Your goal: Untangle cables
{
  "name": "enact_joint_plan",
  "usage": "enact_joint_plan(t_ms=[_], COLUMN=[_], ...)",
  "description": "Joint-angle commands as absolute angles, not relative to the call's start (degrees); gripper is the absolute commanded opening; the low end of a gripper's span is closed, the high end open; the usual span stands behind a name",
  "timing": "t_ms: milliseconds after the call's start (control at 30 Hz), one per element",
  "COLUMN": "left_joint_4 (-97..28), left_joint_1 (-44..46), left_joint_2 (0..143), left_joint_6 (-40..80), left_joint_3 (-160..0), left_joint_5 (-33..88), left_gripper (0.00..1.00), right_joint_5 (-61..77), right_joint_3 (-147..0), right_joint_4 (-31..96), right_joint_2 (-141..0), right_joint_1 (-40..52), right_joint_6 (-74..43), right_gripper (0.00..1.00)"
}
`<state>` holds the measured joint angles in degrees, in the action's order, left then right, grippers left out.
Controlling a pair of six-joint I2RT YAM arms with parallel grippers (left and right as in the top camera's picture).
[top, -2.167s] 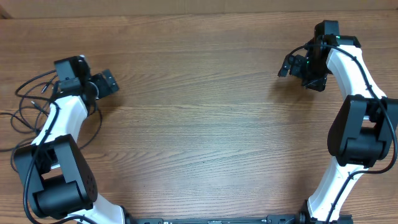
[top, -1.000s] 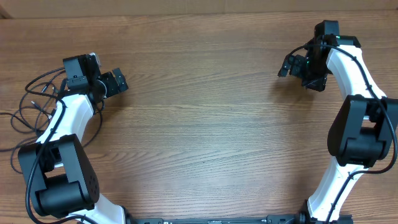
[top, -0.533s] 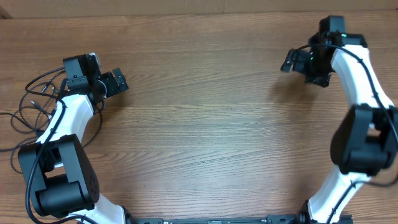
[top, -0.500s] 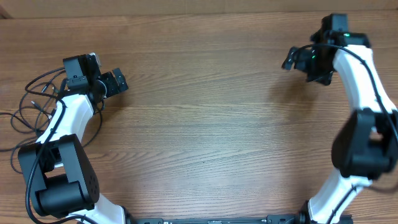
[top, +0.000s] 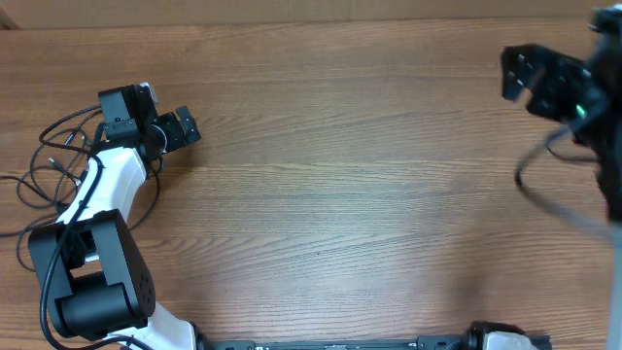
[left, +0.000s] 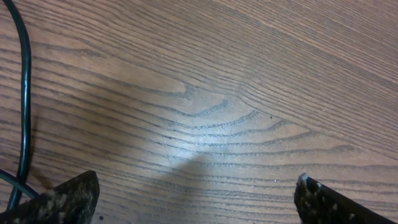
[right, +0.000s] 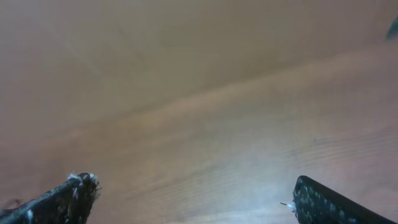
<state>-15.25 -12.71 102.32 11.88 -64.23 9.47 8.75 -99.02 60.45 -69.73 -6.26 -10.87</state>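
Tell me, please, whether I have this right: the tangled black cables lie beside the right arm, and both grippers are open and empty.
Not quite: the cables lie beside the left arm, not the right one, as the overhead view shows. The rest holds: the left gripper and the right gripper are both open and empty.

Overhead evenly lit, soft shadows; right arm [top: 569,97] smeared by motion blur; left wrist view sharp, pale glare patch on table [left: 186,146]; right wrist view blurred except for the gripper fingers, orange cast.
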Motion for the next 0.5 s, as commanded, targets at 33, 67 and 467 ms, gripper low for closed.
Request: enact_joint_plan(t_ms=[33,67,467], left_joint_4=[-15.2,-15.2,-15.2], left_joint_1=[-12.3,-12.3,-12.3], left_joint_2=[101.9,101.9,101.9], left_joint_6=[11.6,11.6,11.6], left_joint_3=[-64.6,-64.6,-64.6], left_joint_5=[10.3,10.3,10.3], left_gripper=[0.99,1.00,1.00], right_joint_5=[8.6,8.6,8.6], right_joint_3=[-99.5,-99.5,-99.4], right_joint_4=[60.4,60.4,63.2], right_joint_2=[-61.9,-60.2,-52.9], right_joint_1=[-6.1,-6.1,-6.1], right_joint_6=[-10.8,-10.8,-10.8], right_gripper=[1.00,1.00,1.00])
